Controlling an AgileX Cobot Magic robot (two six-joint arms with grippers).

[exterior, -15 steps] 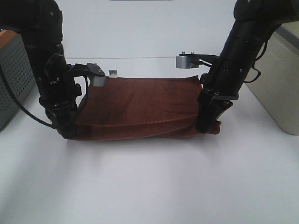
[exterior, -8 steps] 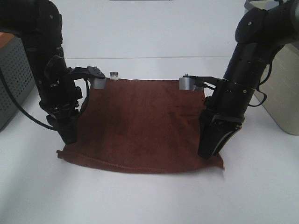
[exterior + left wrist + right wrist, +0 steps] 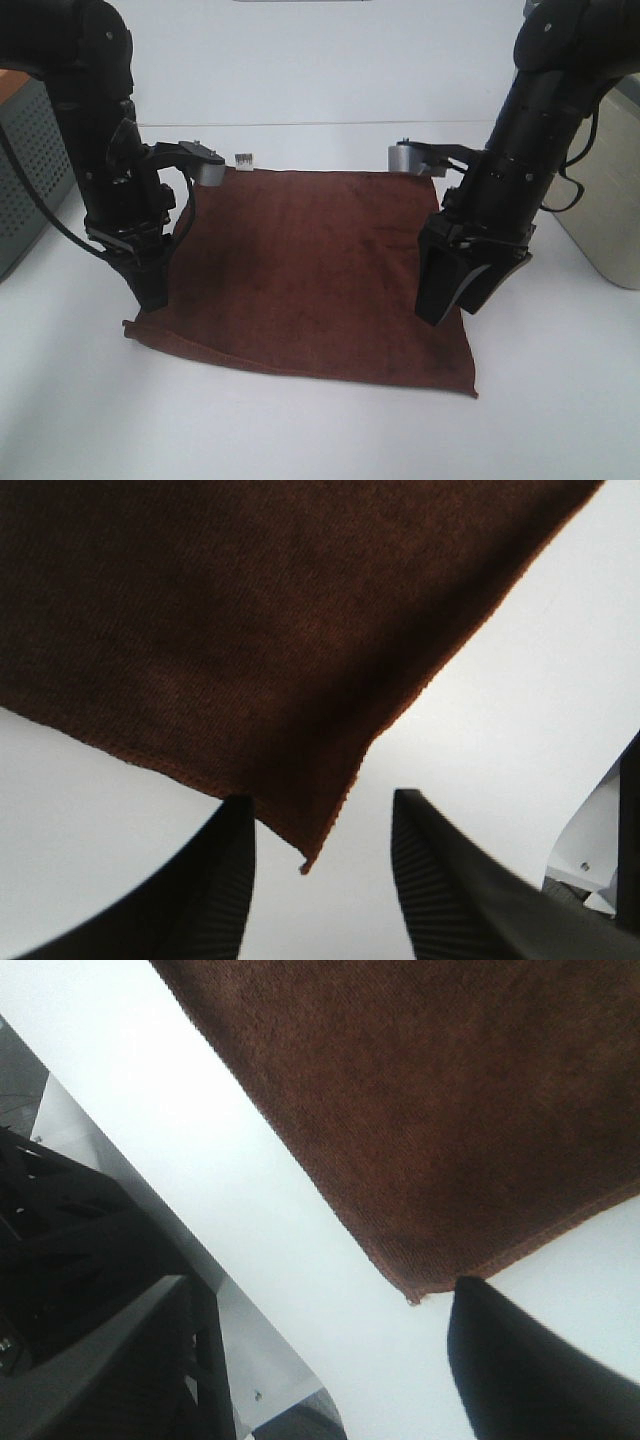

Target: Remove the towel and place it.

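Observation:
The towel (image 3: 310,270), a dark reddish-brown cloth, lies spread flat on the white table with its small white tag (image 3: 242,158) at the far left corner. My left gripper (image 3: 150,292) points down at the towel's near left corner. In the left wrist view that gripper (image 3: 322,810) is open, and the towel (image 3: 220,630) corner lies loose between its fingers. My right gripper (image 3: 455,300) hangs just over the near right part of the cloth. In the right wrist view it (image 3: 320,1285) is wide open, with the towel (image 3: 430,1100) corner free below it.
A grey perforated box (image 3: 25,185) stands at the left edge, close behind the left arm. A beige box (image 3: 600,190) stands at the right, beside the right arm. Bare white tabletop (image 3: 300,430) stretches in front of the towel.
The towel's near edge, held bunched up a second ago, has been drawn forward and laid flat. Both grippers have opened and let go of its corners, and the right one has shifted slightly.

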